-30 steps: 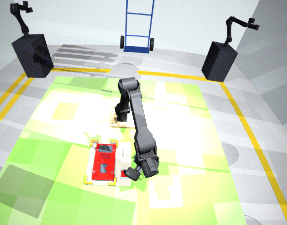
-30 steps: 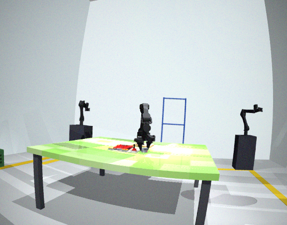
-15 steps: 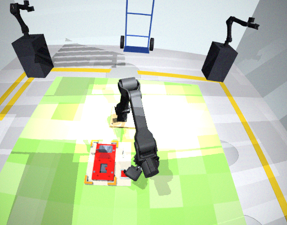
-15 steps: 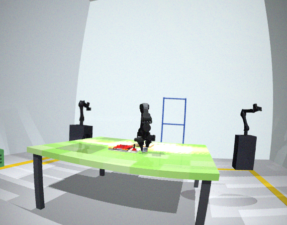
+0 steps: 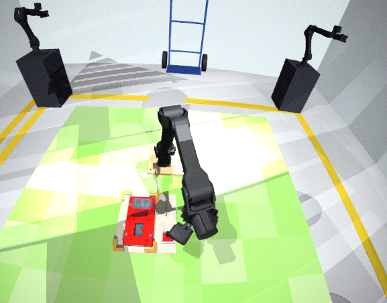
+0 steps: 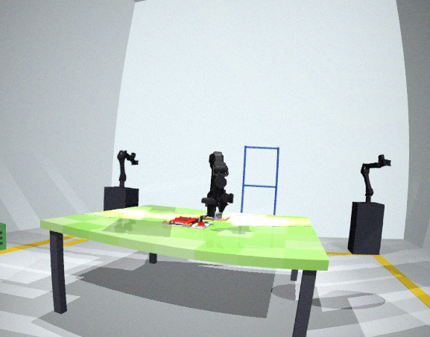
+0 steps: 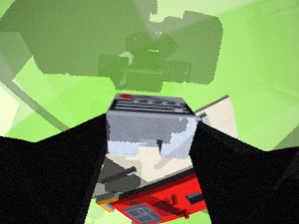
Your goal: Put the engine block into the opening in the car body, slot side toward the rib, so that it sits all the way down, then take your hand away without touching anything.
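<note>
Two fingers of the claw (image 5: 189,228) (image 6: 217,212) (image 7: 151,127) are closed on the engine block (image 6: 217,215) (image 7: 149,125), which is pinched by its opposite sides. In the wrist view, a pale grey block with dark stripes and a red round mark on its top is shown, and its notched side is turned toward the red car body (image 5: 146,219) (image 6: 184,221) (image 7: 151,200). From above, the block is hidden by the arm (image 5: 190,151) (image 6: 216,175). It is located beside the car body, apart from it, and not in the opening (image 5: 139,229). Whether the table (image 5: 226,285) (image 6: 184,246) (image 7: 259,74) is touched by the block cannot quite be told, as it is shown very small from outside.

The car body is laid flat on a pale board (image 5: 170,249) (image 6: 206,228) (image 7: 224,118), between orange and yellow corner pieces (image 5: 118,249) (image 7: 106,203). On the same board, a small red piece (image 5: 167,237) (image 6: 201,224) is set near the car body, on the side where the claw is held.
</note>
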`<state>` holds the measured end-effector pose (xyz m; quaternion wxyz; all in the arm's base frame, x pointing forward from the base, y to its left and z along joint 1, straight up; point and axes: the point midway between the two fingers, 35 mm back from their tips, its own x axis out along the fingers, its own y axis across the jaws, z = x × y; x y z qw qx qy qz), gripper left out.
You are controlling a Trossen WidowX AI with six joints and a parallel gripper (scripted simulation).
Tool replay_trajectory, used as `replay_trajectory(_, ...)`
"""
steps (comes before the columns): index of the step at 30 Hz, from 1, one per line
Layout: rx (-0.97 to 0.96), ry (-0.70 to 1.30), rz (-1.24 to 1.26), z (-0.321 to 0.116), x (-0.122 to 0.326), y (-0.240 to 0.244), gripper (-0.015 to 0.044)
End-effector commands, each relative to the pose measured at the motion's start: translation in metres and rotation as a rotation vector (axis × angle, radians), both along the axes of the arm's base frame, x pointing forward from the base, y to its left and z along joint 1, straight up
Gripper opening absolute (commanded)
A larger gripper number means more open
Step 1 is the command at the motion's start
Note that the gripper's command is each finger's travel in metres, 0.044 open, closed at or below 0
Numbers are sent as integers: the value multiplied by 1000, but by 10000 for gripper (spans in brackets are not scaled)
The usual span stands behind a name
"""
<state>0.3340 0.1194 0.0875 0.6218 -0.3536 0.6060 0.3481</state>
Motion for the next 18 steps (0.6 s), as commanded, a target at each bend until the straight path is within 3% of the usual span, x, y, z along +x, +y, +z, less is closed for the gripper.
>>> replay_trajectory(1,5,-5,-2,13,1,1,0)
replay_trajectory(18,4,-5,-3,68,-6,-1,0)
